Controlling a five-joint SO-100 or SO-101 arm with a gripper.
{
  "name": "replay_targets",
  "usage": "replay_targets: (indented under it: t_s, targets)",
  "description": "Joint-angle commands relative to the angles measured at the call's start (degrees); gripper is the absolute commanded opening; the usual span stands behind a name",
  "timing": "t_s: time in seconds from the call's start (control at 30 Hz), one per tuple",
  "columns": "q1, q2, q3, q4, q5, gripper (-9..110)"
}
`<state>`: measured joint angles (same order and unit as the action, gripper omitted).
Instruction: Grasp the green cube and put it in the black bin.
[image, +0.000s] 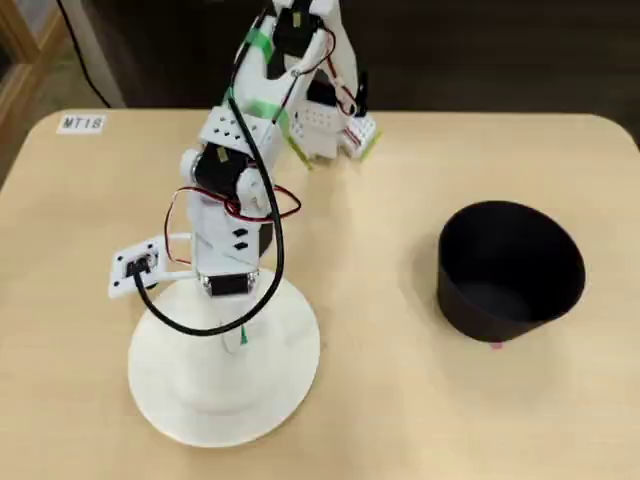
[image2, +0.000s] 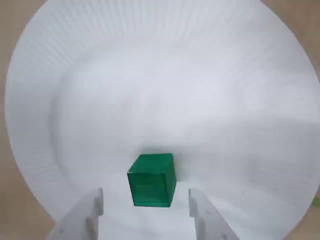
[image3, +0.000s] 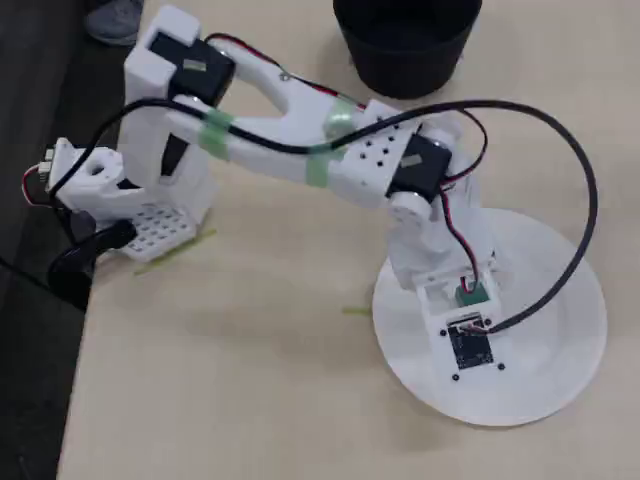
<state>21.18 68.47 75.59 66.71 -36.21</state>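
The green cube (image2: 151, 180) sits on a white round plate (image2: 160, 75). In the wrist view my gripper (image2: 145, 195) is open, with one white finger (image2: 92, 210) on each side of the cube and small gaps between. In a fixed view the cube (image3: 470, 293) shows between the gripper's (image3: 468, 297) fingers, near the middle of the plate (image3: 560, 330). In the other fixed view the arm hides most of the cube (image: 243, 338) on the plate (image: 290, 370). The black bin (image: 480, 305) stands empty to the right of the plate; it also shows at the top edge (image3: 400, 50).
The arm's base (image: 330, 130) stands at the table's far edge. A small label (image: 80, 124) lies at the far left corner. A black cable (image3: 560, 160) loops over the plate. The table's edge runs along the dark floor (image3: 30, 300).
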Motion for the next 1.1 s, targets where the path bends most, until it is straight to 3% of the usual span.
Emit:
replay_targets:
  t_s: [0.0,0.43,0.57,0.8,1.07]
  targets:
    - [0.2,0.3,-2.4,-0.5,0.1,24]
    - [-0.4,-4.1,-3.8,-2.2,-0.2,18]
    - [-1.1,-5.8,-5.5,-1.8,-0.4,1]
    - [-1.5,-2.7,-6.8,-0.1,0.4,0]
    - [-7.8,10.6,-27.7,21.7,17.5,0]
